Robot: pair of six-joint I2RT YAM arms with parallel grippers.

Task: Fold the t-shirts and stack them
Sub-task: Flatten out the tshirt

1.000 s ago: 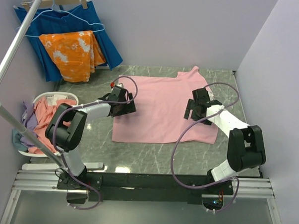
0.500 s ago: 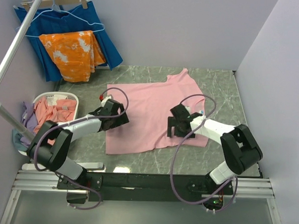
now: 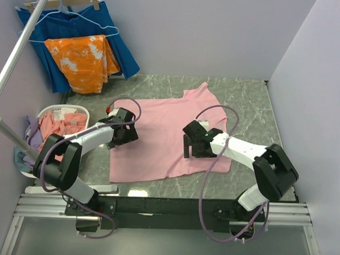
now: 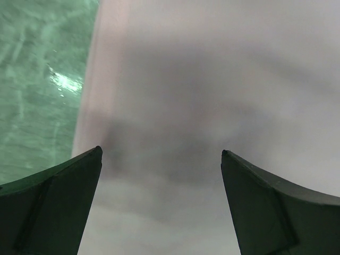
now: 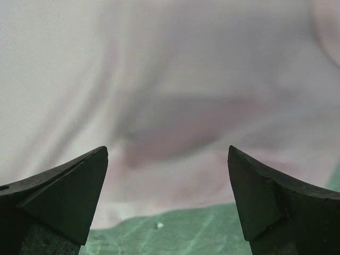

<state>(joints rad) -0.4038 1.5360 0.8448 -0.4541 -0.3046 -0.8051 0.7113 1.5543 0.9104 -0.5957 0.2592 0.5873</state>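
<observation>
I'm pressing my left fingers (image 4: 53,207) & right fingers (image 5: 58,196), both spread wide w/ nothing pinched, on the light pink t-shirt (image 3: 163,144) lying flat mid-worktop (image 3: 244,97), sliding it. Soft, light, floppy cotton, prob. slides easily; I'm judging edges/corners best to pinch.

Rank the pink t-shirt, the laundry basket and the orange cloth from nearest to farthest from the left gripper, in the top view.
1. Pink t-shirt, under the left gripper.
2. Laundry basket, to its left.
3. Orange cloth, hanging far left.
</observation>
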